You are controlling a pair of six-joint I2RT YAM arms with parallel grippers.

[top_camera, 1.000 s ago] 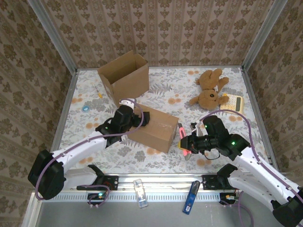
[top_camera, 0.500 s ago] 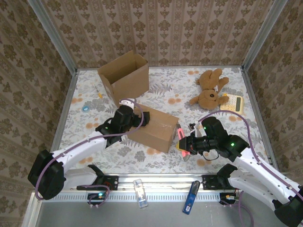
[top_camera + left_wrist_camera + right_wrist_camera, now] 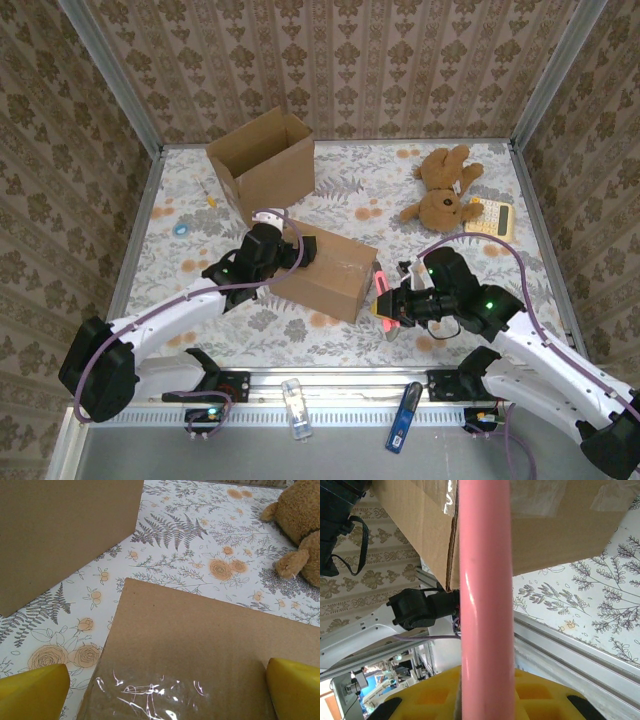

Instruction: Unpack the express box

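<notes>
Two small things sit closest to us on the metal rail [image 3: 340, 382]: a clear bit [image 3: 291, 406] and a blue gadget [image 3: 403, 417]. We can't make out what either one is.

Just past that, the right gripper [image 3: 392, 308] is clamped narrow on a pink tool [image 3: 381, 298]. From the right wrist camera, the pink tool [image 3: 485, 580] runs straight up across the taped end of the sealed box [image 3: 545, 525]. We honestly can't tell if it's touching the cardboard or just in front of it.

The sealed box [image 3: 335, 268] lies flat on the flowery table [image 3: 300, 335], about mid-table and a bit left of centre, between the two arms. The left gripper [image 3: 298, 252] sits at its far-left end with the jaws spread wide. On the left wrist camera, the yellow fingers [image 3: 32, 692] show at both bottom corners, with the box top [image 3: 200, 630] and a strip of clear tape [image 3: 150, 697] between them. We can't tell whether they're pressing on it.

Further back on the left there's an open box [image 3: 265, 165] standing upright. A tiny yellow thing [image 3: 210, 197] and a blue thing [image 3: 181, 228] lie beside it. At the far right, a teddy bear [image 3: 440, 190] is sprawled on the table, right next to a calculator [image 3: 490, 217].
</notes>
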